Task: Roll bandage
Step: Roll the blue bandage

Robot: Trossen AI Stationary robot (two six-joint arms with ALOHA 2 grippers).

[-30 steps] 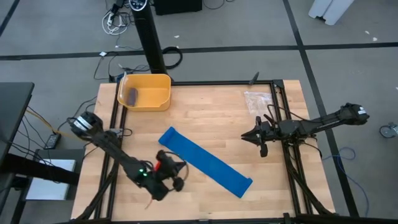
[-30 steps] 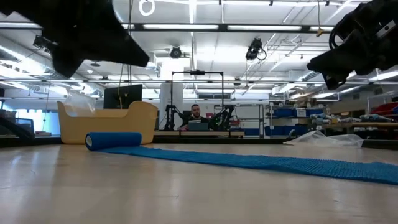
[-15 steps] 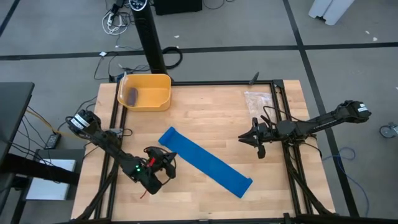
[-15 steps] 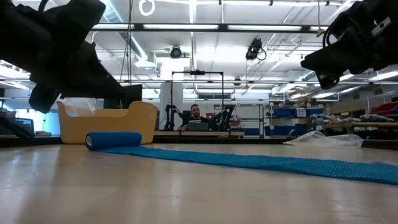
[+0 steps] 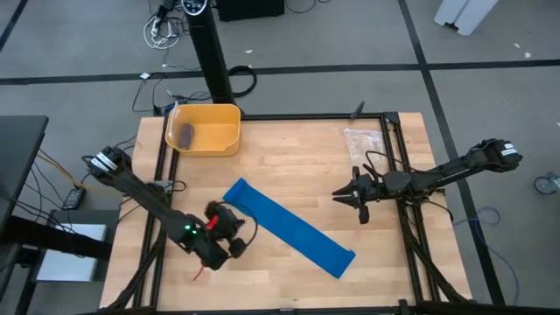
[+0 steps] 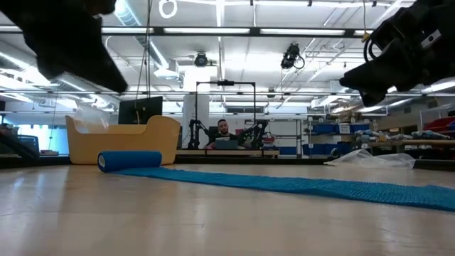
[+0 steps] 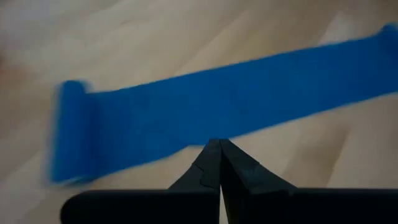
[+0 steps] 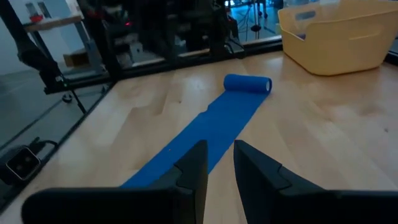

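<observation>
The bright blue bandage [image 5: 289, 223] lies flat and slantwise across the wooden table. Its far-left end is wound into a small roll [image 5: 234, 187], which rests on the board in the low view [image 6: 129, 160]. My left gripper [image 5: 238, 226] hovers shut just on the near-left side of the band, its fingertips [image 7: 219, 146] closed together with the band [image 7: 236, 99] beyond them. My right gripper [image 5: 339, 196] hangs open above the table to the band's right; its wrist view looks along the band [image 8: 205, 130] toward the roll [image 8: 247, 83].
A yellow bin [image 5: 206, 129] at the far left holds a dull purple-grey cylinder [image 5: 186, 133]. A clear plastic packet [image 5: 360, 140] lies at the far right. Black rails [image 5: 391, 157] run along the table's sides. A person [image 6: 224, 131] sits in the room beyond.
My left gripper has drawn back a little toward the table's left edge, tipping at the wrist. The bandage lies where it was, with its roll unchanged.
</observation>
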